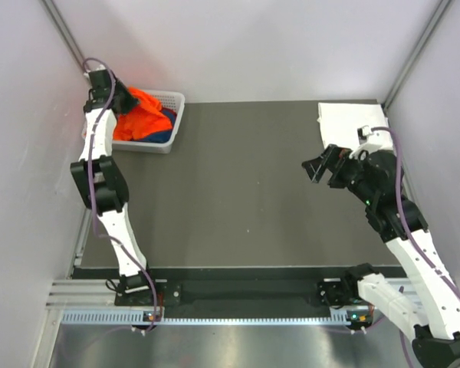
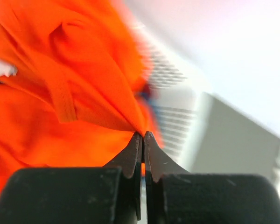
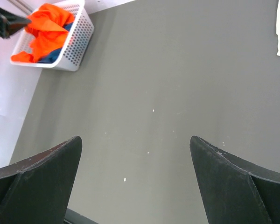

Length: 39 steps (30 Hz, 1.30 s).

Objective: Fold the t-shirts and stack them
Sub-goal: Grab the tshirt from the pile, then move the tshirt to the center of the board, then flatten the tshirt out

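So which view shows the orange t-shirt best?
Left wrist: the orange t-shirt fills about the left half of the frame, with a fold pinched in the shut left gripper. Top external shows it bunched in the basket, partly behind the left arm. Right wrist shows it small and far off, in the corner.

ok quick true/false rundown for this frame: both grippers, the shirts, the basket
1. The left gripper is shut on the orange t-shirt. True.
2. The right gripper holds the white t-shirt. False: it is open with nothing between its fingers, and the white t-shirt lies on the table at the far right corner.
3. The basket sits at the far left corner of the table. True.
4. The dark blue t-shirt is spread out on the table. False: it is in the basket, mostly under the orange t-shirt.
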Motion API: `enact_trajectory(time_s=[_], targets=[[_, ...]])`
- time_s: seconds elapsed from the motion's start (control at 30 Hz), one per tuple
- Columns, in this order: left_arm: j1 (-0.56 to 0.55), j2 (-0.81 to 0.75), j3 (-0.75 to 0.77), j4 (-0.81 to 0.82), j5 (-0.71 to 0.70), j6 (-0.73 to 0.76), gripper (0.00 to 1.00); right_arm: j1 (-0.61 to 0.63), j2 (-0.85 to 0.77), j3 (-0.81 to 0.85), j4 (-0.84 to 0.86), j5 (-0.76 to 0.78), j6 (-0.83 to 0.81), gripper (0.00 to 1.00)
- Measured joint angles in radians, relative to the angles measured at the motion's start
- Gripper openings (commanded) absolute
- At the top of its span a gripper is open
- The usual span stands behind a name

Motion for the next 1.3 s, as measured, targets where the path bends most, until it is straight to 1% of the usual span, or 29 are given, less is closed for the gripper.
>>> enact_trajectory(time_s=[0.13,0.2,0.27,0.33,0.4,0.47,0.57,0.63,0.7,0.73,0.77,0.8,0.83,0.87,0.9,0.93,0.97,1.0,1.1,1.2,1.3], targets=[[-0.046,-0.241,-0.159,0.153,0.121,-0.085,0.00,0.000,-0.029,0.000,0.003,-0.015,0.004,1.00],[-0.104,-0.372,-0.211,0.238,0.182,-0.122,0.00,0.000,-0.049,0.000,0.004,-0.016,0.003,1.00],[-0.186,-0.493,-0.243,0.325,0.234,-0.141,0.00,0.000,-0.064,0.000,0.003,-0.015,0.001,1.00],[-0.303,-0.616,-0.282,0.395,0.289,-0.143,0.00,0.000,-0.071,0.000,0.002,-0.012,-0.005,1.00],[-0.421,-0.742,-0.369,0.467,0.351,-0.143,0.00,0.000,-0.072,0.000,-0.004,-0.009,-0.008,1.00],[-0.509,-0.878,-0.505,0.529,0.389,-0.151,0.00,0.000,-0.074,-0.001,-0.016,-0.007,-0.012,1.00],[-0.563,-1.051,-0.773,0.606,0.391,-0.175,0.00,0.000,-0.077,-0.011,-0.031,0.000,-0.015,1.00],[-0.602,-1.125,-0.966,0.639,0.388,-0.200,0.00,0.000,-0.080,-0.020,-0.043,0.008,-0.016,1.00],[-0.645,-1.137,-1.136,0.674,0.379,-0.227,0.00,0.000,-0.085,-0.035,-0.055,0.018,-0.018,1.00],[-0.678,-1.135,-1.230,0.685,0.373,-0.244,0.07,0.000,-0.087,-0.044,-0.058,0.021,-0.019,1.00],[-0.710,-1.110,-1.320,0.687,0.368,-0.261,0.19,0.000,-0.089,-0.054,-0.060,0.023,-0.020,1.00],[-0.740,-1.087,-1.397,0.689,0.363,-0.269,0.28,0.000,-0.089,-0.066,-0.060,0.026,-0.022,0.97],[-0.769,-1.062,-1.472,0.673,0.362,-0.284,0.47,0.000,-0.089,-0.078,-0.057,0.025,-0.023,0.94],[-0.792,-1.044,-1.529,0.650,0.363,-0.292,0.53,0.000,-0.087,-0.092,-0.056,0.024,-0.024,0.91],[-0.807,-1.037,-1.566,0.616,0.365,-0.304,0.59,0.000,-0.078,-0.109,-0.053,0.016,-0.026,0.86],[-0.813,-1.038,-1.580,0.577,0.358,-0.306,0.66,0.000,-0.068,-0.126,-0.048,0.006,-0.026,0.84],[-0.813,-1.043,-1.574,0.541,0.344,-0.294,0.67,0.000,-0.055,-0.139,-0.045,-0.005,-0.028,0.82],[-0.812,-1.052,-1.552,0.498,0.314,-0.279,0.68,0.002,-0.035,-0.156,-0.037,-0.018,-0.031,0.77],[-0.800,-1.083,-1.423,0.353,0.176,-0.225,0.69,0.033,0.037,-0.192,-0.005,-0.037,-0.030,0.70],[-0.753,-1.111,-1.318,0.275,0.056,-0.189,0.69,0.131,0.119,-0.230,0.026,-0.035,-0.021,0.67],[-0.671,-1.147,-1.315,0.220,-0.023,-0.181,0.69,0.278,0.174,-0.272,0.056,-0.002,-0.006,0.63]])
